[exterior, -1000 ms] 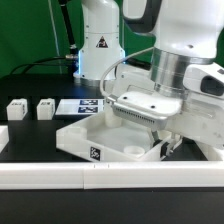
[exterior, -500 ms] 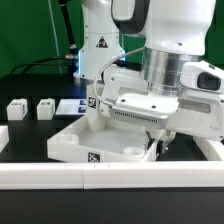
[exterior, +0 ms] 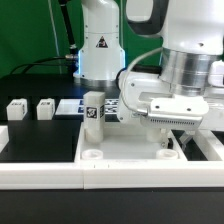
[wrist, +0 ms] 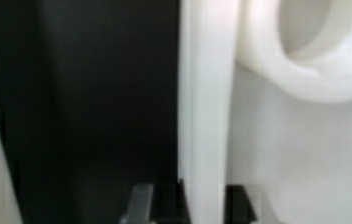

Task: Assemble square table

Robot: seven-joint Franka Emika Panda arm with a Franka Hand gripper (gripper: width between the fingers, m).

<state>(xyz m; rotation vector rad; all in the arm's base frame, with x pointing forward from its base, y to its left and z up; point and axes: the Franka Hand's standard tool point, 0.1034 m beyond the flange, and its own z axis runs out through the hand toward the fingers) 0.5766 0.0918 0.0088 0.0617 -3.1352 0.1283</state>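
Note:
The square table slab (exterior: 125, 145) lies flat and square against the front border wall, with round sockets showing at its near corners. One tagged white leg (exterior: 93, 108) stands upright at its far corner on the exterior view's left. Two more legs (exterior: 17, 109) (exterior: 45, 108) stand loose at the exterior view's left. My gripper (exterior: 170, 143) is down on the slab's side at the exterior view's right. In the wrist view the gripper (wrist: 198, 205) is shut on the slab's raised rim (wrist: 208, 100), with a round socket (wrist: 315, 60) beside it.
The long low white border wall (exterior: 60, 178) runs along the front. The marker board (exterior: 70, 105) lies behind the slab. The arm's base (exterior: 98, 45) stands at the back. The black table surface (exterior: 40, 135) lies at the exterior view's left.
The slab has turned from a diagonal lie to square against the front wall. My gripper has swung with it toward the exterior view's right, still on the rim.

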